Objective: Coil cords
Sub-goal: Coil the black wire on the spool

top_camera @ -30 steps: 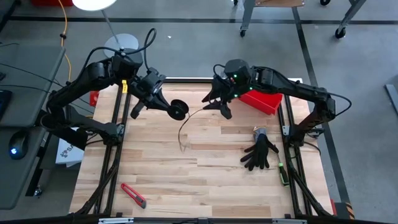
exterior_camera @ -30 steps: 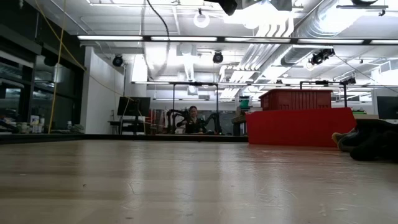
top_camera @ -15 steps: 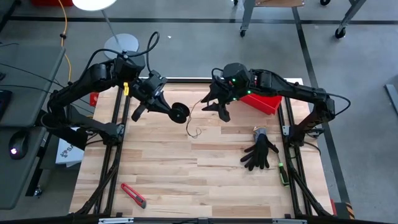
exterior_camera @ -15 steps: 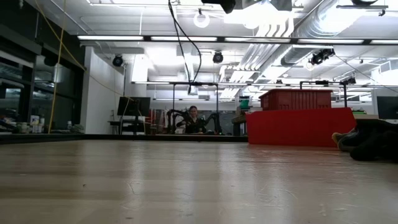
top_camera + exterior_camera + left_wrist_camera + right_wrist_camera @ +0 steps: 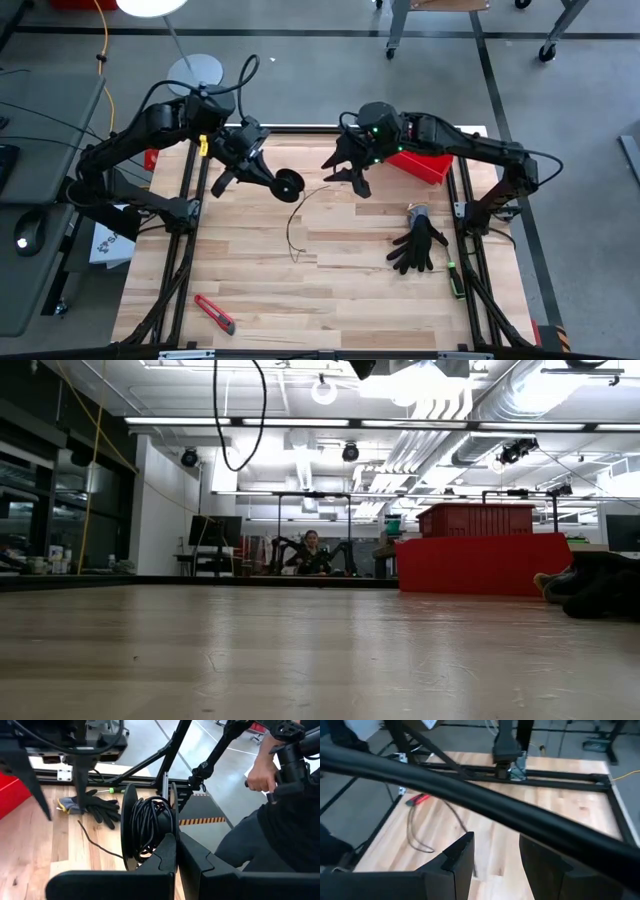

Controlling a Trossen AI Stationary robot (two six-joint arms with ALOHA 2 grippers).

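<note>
the black spool [image 5: 289,183] is held clenched between the fingers of the left gripper [image 5: 268,177], raised above the far-left part of the wooden table [image 5: 330,290]; in the left wrist view the spool [image 5: 147,827] is seen edge-on, with several turns already wound on it. the right gripper [image 5: 346,170] hovers just beside the spool, fingers spread and holding nothing, as shown in the right wrist view [image 5: 492,857]. the thin cord [image 5: 297,222] trails from the spool down toward mid-table. compared with half a second earlier, the free tail is seen to have swung out and now hangs longer and further toward the near side, while the spool has shifted only slightly; in the low view the loop [image 5: 240,415] is carried to the left. this is judged to be a swing produced by turning the spool, with winding under way and a visible length left uncoiled. a black glove [image 5: 418,243], a red bin [image 5: 425,163] and a red cutter [image 5: 215,313] lie apart from the work.
</note>
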